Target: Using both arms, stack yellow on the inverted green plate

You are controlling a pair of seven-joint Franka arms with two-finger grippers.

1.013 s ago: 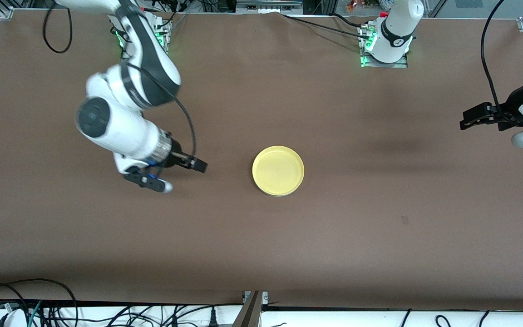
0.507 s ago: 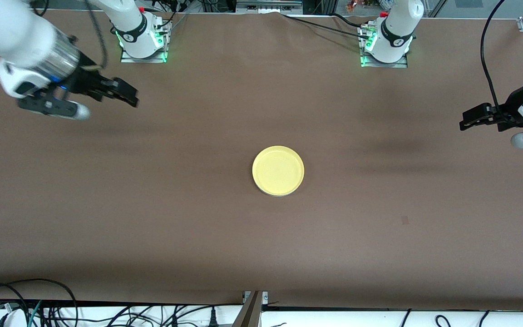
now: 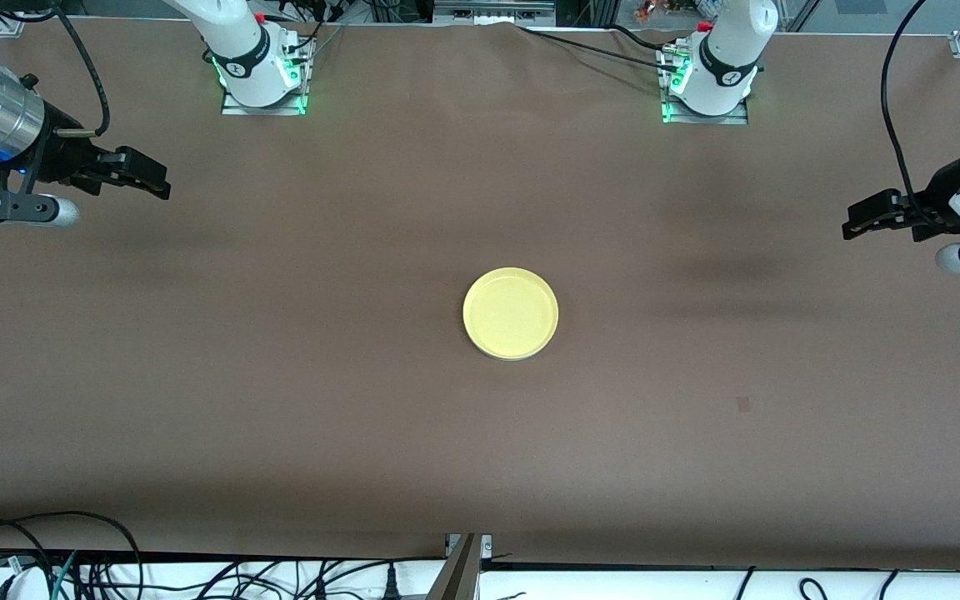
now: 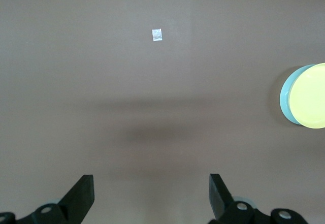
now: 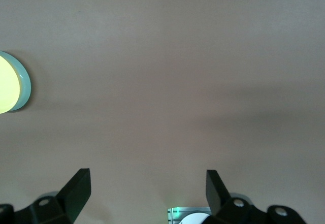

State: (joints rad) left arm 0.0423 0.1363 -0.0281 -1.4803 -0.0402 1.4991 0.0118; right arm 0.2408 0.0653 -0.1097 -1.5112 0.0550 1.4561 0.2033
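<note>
Yellow plate [image 3: 511, 312] sits rim up on the green plate [image 4: 286, 99], whose pale edge peeks out beneath it in both wrist views; the stack rests mid-counter, roughly level between the 2 arm bases and nearer the front camera than either.

Left claw [image 3: 862, 218] hangs over the counter [image 3: 480, 450] at the left arm's end, about 3 o'clock from the stack in the front view, fingers [image 4: 81, 196] spread apart and empty. Right claw [image 3: 140, 177] hangs over the right arm's end, about 10 o'clock from the stack, fingers [image 5: 77, 187] likewise parted and empty.

A small pale square patch [image 4: 157, 34] marks the brown counter at roughly 4 o'clock from the stack. No readable writing shows on either plate or claw.
</note>
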